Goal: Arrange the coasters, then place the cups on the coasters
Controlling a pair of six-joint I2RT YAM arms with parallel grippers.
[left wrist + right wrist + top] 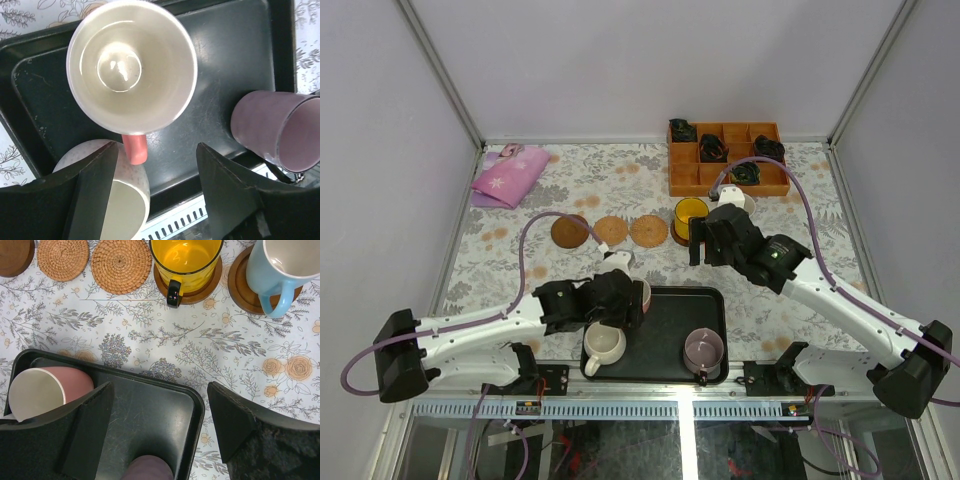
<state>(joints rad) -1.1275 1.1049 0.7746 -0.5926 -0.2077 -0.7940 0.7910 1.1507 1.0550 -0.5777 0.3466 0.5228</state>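
Cream cup point(604, 345), mauve cup point(704, 348), pink cup point(643, 296) inside black tray point(665, 330), left gripper point(156, 147) jaws apart astride pink cup's handle, not touching, right gripper point(160, 386) wide, empty, yellow cup point(186, 260) and blue cup point(272, 270) on coasters point(205, 290) beyond tray.

Top external: fixed, high behind the arm bases, facing down and forward; whole bench point(620, 190) in frame, from well back.
Left wrist: close, straight down past left tool point(156, 150) into black tray point(220, 60).
Right wrist: close, tilted forward past right tool point(160, 387), over tray's far edge to coasters point(120, 265).
Shared by all three: tray, mauve cup point(265, 130). Shared by both wrist views: pink cup point(45, 387).
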